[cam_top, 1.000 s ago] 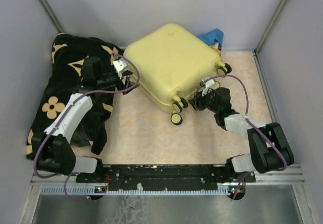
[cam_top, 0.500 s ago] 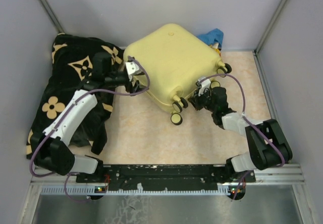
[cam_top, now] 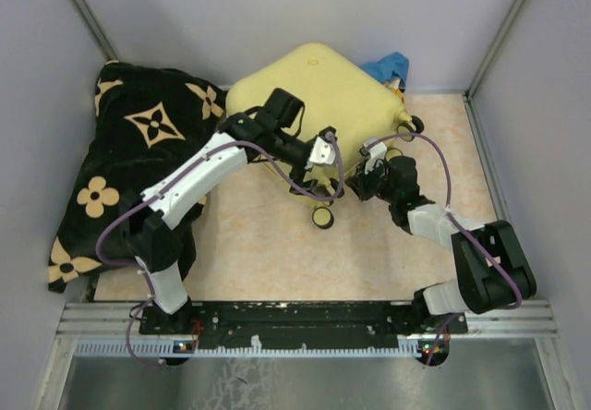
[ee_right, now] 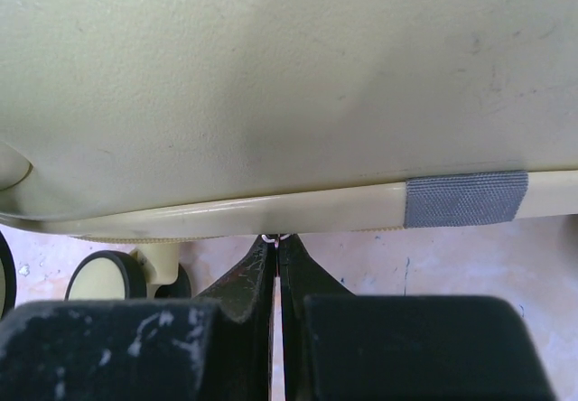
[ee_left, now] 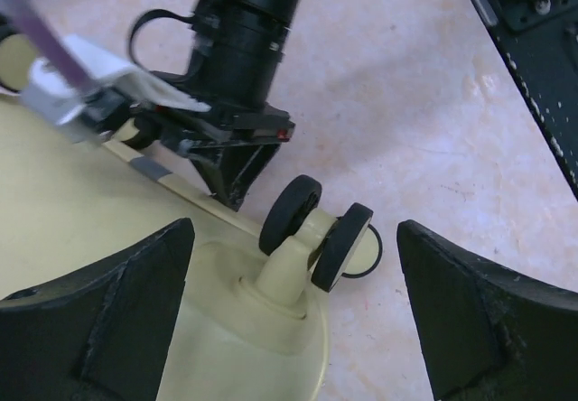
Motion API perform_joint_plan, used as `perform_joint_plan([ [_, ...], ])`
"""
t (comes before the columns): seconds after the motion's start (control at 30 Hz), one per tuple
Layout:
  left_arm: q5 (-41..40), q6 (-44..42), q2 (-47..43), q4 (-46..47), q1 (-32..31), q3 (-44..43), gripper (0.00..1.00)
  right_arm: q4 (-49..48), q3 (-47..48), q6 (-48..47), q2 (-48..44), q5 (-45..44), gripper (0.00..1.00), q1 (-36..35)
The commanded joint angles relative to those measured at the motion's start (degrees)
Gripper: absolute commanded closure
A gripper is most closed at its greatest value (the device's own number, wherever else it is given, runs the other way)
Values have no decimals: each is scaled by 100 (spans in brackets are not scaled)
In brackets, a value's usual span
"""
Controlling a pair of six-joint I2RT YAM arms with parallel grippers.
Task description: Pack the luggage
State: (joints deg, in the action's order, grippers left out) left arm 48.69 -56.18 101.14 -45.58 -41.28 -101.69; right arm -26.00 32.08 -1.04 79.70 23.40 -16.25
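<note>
The pale-yellow luggage [cam_top: 319,91] lies closed on the floor at the back. My right gripper [cam_top: 362,185] is at its near right edge. In the right wrist view the gripper [ee_right: 278,243] is shut on a small metal zipper pull [ee_right: 278,236] at the seam under the shell [ee_right: 271,85]. My left gripper [cam_top: 321,177] reaches across to the near corner. It is open [ee_left: 293,231], its fingers either side of the corner caster wheels [ee_left: 318,229] above the shell [ee_left: 90,229]. The right gripper [ee_left: 237,171] shows there too.
A black blanket with tan flowers [cam_top: 129,151] lies bunched at the left. A blue item [cam_top: 388,64] sits behind the luggage at the back right. Grey walls enclose the tan floor [cam_top: 277,253]. A grey patch [ee_right: 465,198] sits on the seam.
My left arm has swung right from the blanket side across the luggage front to the wheeled corner. The right gripper has stayed at the seam.
</note>
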Motion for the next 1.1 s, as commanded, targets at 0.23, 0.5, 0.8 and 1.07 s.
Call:
perform_joint_plan([
  [0.23, -1711, -2779, 803, -1451, -769, -683, 2, -371, 406, -117, -25, -266, 100, 197],
  [0.5, -2569, -3224, 467, -183, -1067, 324, 8, -367, 481, -319, 2, -592, 100, 218],
  [0.8, -3032, -3369, 548, -1020, -1082, 69, 57, -438, 424, -800, -165, -857, 100, 585],
  [1.07, -3312, -3358, 137, -1371, -1062, 729, 85, -883, 273, -1147, -187, -649, 100, 1196],
])
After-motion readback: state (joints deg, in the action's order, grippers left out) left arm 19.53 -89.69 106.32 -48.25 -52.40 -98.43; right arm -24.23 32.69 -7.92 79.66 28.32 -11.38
